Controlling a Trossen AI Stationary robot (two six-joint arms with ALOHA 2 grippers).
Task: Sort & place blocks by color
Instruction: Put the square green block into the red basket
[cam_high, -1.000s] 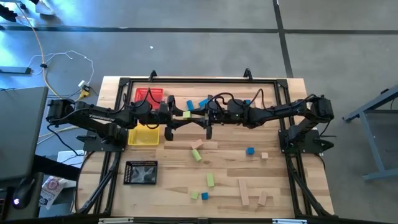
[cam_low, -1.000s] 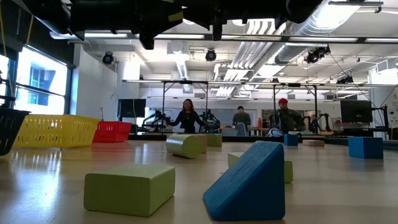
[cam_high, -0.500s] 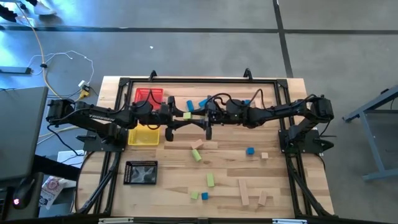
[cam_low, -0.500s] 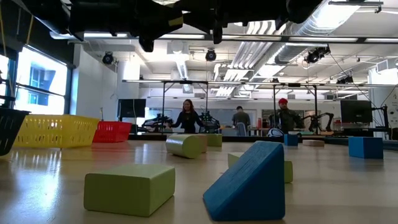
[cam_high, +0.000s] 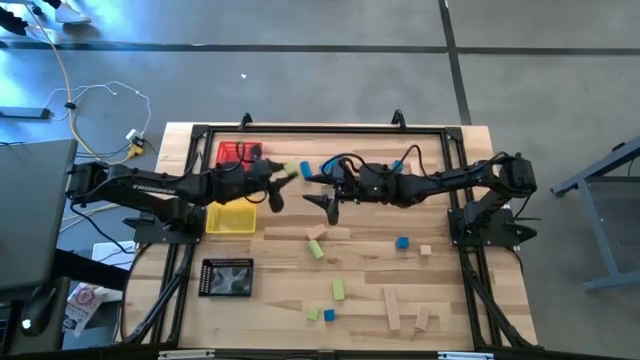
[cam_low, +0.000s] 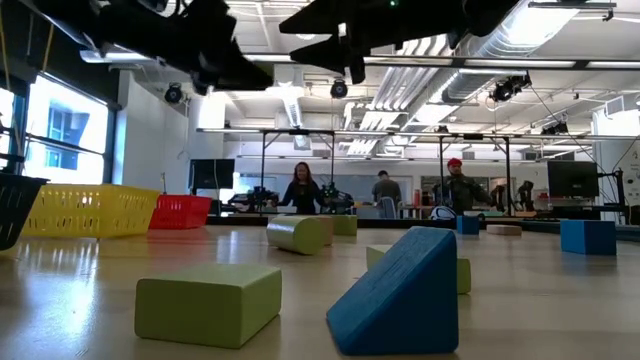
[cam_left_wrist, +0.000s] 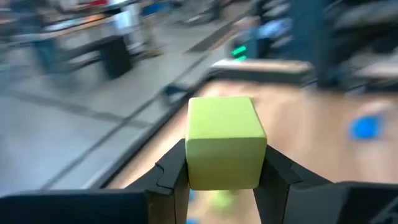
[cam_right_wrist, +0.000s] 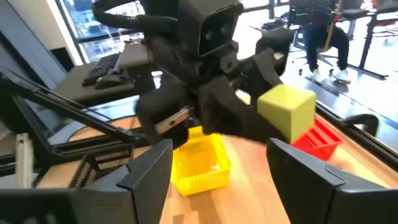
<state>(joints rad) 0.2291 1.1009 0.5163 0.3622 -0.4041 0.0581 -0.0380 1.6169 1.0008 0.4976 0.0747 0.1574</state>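
Observation:
My left gripper (cam_high: 283, 176) is shut on a light green cube (cam_left_wrist: 224, 149), held in the air over the table's far middle. The cube also shows in the high view (cam_high: 291, 172) and the right wrist view (cam_right_wrist: 286, 112). My right gripper (cam_high: 318, 192) is open and empty, just to the cube's right, facing my left gripper. Other blocks lie loose on the table: a tan bar (cam_high: 330, 233), a green block (cam_high: 316, 249), a blue cube (cam_high: 402, 242), and a green block (cam_low: 208, 302) and blue wedge (cam_low: 405, 290) near the front. My left gripper pinches the cube's two opposite side faces (cam_left_wrist: 258, 163) between its two fingers. The fingers come about level from the table's left. Most of the cube stands out past the fingertips (cam_left_wrist: 171, 171). The cube is lifted clear of the table.
A red mesh tray (cam_high: 238, 153) and a yellow one (cam_high: 230, 217) stand at the far left beside my left arm, and a black one (cam_high: 227, 277) is nearer the front. More green, blue and tan blocks lie near the front edge (cam_high: 392, 308). People stand in the room behind.
My left gripper, holding the green cube, has drawn away from my right gripper toward the table's far left and has turned. The two grippers stood close together around the cube before; now a gap shows between them.

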